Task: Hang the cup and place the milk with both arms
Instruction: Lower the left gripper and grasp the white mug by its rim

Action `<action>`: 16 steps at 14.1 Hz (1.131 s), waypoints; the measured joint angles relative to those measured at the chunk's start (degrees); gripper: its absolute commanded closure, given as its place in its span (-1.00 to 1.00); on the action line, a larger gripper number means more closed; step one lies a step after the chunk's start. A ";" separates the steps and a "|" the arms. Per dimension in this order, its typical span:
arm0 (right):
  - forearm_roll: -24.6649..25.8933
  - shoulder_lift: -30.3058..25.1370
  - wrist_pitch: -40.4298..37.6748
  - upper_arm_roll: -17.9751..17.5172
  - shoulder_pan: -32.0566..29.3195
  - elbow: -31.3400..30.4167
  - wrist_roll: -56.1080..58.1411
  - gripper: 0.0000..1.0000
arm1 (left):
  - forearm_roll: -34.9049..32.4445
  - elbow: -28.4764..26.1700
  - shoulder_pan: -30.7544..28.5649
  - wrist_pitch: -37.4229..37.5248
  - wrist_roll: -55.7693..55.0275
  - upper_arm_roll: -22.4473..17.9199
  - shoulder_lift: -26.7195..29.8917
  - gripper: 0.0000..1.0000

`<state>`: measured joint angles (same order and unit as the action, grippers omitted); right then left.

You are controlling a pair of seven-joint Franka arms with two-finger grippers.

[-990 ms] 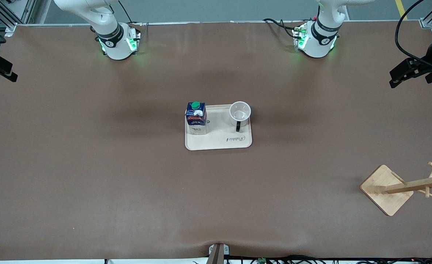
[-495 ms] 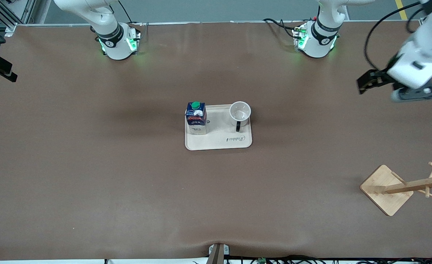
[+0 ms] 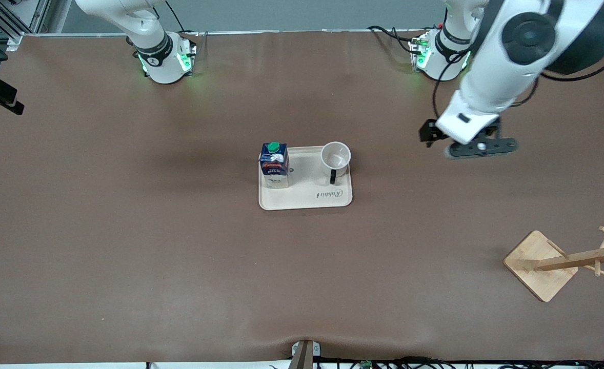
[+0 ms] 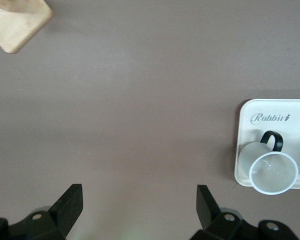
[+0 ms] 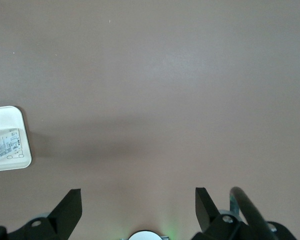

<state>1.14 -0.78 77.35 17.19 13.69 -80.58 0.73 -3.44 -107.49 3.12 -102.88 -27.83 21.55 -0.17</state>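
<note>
The white cup [image 3: 336, 157] stands upright on a cream tray [image 3: 307, 200], its black handle toward the front camera. The milk [image 3: 274, 164], a dark-blue carton with a green cap, stands on the same tray toward the right arm's end. My left gripper [image 3: 479, 147] is open and empty, up over bare table beside the tray on the left arm's side. The left wrist view shows its gripper [image 4: 140, 200], the cup [image 4: 272, 171] and the tray [image 4: 295, 131]. My right gripper [image 5: 138, 200] is open and empty, waiting high over bare table near its base; the milk [image 5: 5, 145] shows at that view's edge.
A wooden mug rack [image 3: 563, 261] with pegs stands near the front camera at the left arm's end; its base also shows in the left wrist view [image 4: 15, 22]. A brown mat covers the table [image 3: 179, 246]. Both green-lit arm bases stand along the edge farthest from the front camera.
The left arm has swung in from the left arm's end of the table toward the tray. The right arm, cup and milk have not moved.
</note>
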 measured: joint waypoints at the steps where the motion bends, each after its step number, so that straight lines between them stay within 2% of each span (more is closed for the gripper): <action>1: 0.00 0.36 -0.03 -0.01 0.00 -0.16 0.00 -1.00 | 0.01 -1.52 0.01 -2.00 -1.01 1.50 -0.43 -1.00; 5: 0.02 3.06 0.08 -0.13 0.12 -0.18 0.02 -1.00 | 1.63 -10.46 0.03 -16.80 -2.37 5.99 -2.70 -1.00; 7: 0.02 3.24 0.09 -0.12 0.11 -0.14 0.02 -1.00 | 1.85 -14.18 0.06 -23.31 -2.74 8.01 -4.99 -0.88; 9: 0.02 3.23 0.08 -0.11 0.11 -0.03 0.02 -1.00 | 1.90 -15.44 0.08 -27.68 -2.81 9.67 -8.55 -0.76; 12: 0.02 3.23 0.08 -0.12 0.11 -0.01 0.02 -1.00 | 1.92 -15.68 0.14 -32.48 -3.67 11.50 -14.18 -0.70; 14: 0.02 3.24 0.06 -0.13 0.12 -0.01 0.02 -1.00 | 1.92 -15.92 1.07 -36.52 -4.02 11.99 -17.21 -0.37; 16: 0.02 3.29 0.06 -0.15 0.18 -0.01 0.02 -1.00 | 1.92 -16.01 2.49 -38.61 -4.13 12.01 -19.70 -0.36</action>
<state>1.16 2.51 77.42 17.04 13.88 -80.59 0.75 -1.52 -123.49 5.60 -141.48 -31.96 33.56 -19.87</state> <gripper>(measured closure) 0.000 0.189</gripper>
